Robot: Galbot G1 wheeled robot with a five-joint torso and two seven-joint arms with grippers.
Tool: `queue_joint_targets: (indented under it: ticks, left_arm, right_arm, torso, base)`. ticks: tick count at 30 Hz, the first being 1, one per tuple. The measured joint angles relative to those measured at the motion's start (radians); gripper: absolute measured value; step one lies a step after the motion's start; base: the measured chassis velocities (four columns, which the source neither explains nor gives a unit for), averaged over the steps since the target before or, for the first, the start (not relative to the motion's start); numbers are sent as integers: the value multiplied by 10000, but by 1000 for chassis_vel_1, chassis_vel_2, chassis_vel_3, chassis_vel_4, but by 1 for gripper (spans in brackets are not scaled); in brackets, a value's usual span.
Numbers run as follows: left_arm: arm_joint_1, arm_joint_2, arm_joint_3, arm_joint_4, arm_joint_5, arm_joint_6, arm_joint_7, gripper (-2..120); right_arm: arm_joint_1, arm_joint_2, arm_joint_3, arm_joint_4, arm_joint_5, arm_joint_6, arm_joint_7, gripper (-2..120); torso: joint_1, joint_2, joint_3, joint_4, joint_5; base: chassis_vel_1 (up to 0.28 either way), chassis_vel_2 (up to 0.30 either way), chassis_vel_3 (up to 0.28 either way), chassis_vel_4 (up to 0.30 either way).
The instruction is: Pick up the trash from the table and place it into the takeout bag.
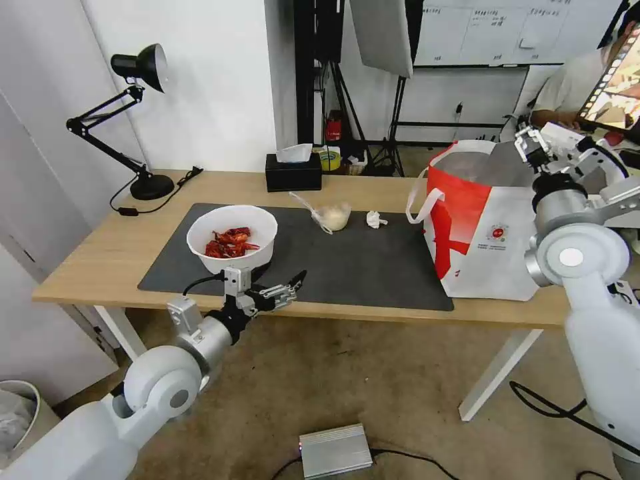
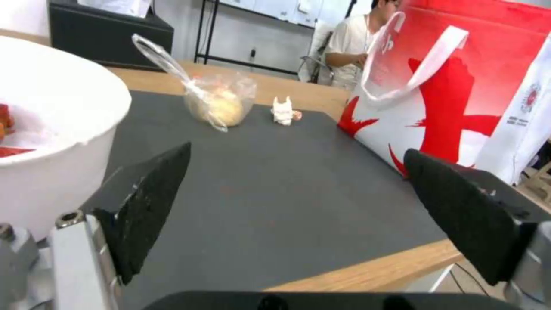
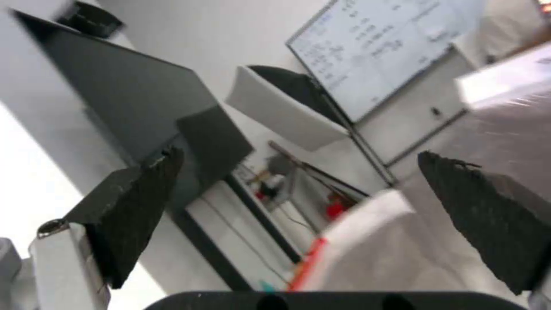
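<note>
- While the left gripper (image 1: 293,283) hangs at the near edge of the table (image 1: 100,260), its fingers (image 2: 152,202) are spread wide and hold nothing.
- Just beside that gripper, on the arm's outer side, sits the white bowl (image 1: 231,238) of red crayfish shells (image 1: 229,243), resting on the dark grey mat (image 1: 360,267); in the left wrist view the bowl's wall (image 2: 51,142) stands next to one finger, and whether they touch cannot be told.
- Ahead of the left gripper, farther across the mat, lie a small clear cup (image 2: 220,103) with something yellowish inside and a crumpled white tissue (image 2: 283,111), near each other but apart.
- Off to the left gripper's right stands the takeout bag (image 1: 480,227), upright on the table's right end.
- Above the bag's open mouth is the right gripper (image 1: 533,148), released and empty, its fingers (image 3: 129,206) well parted over the silver lining.
</note>
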Motion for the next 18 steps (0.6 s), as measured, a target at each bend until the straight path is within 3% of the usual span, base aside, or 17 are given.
queue_joint_targets:
  ticks: [12,18]
  left_arm:
    - [-1,29,-47,75,-1,-45,40,100]
    - [57,47,-146,155,5,-82,102,100]
  right_arm:
    - [-700,-337,-182,943,470,219,-1499,100]
    - [-1734,-1074,-335,1483,-18,93,-2580,100]
  torso:
    - [0,0,0,1,1]
    - [0,0,0,-1,0]
  base:
    - [0,0,0,0]
    - [0,0,0,0]
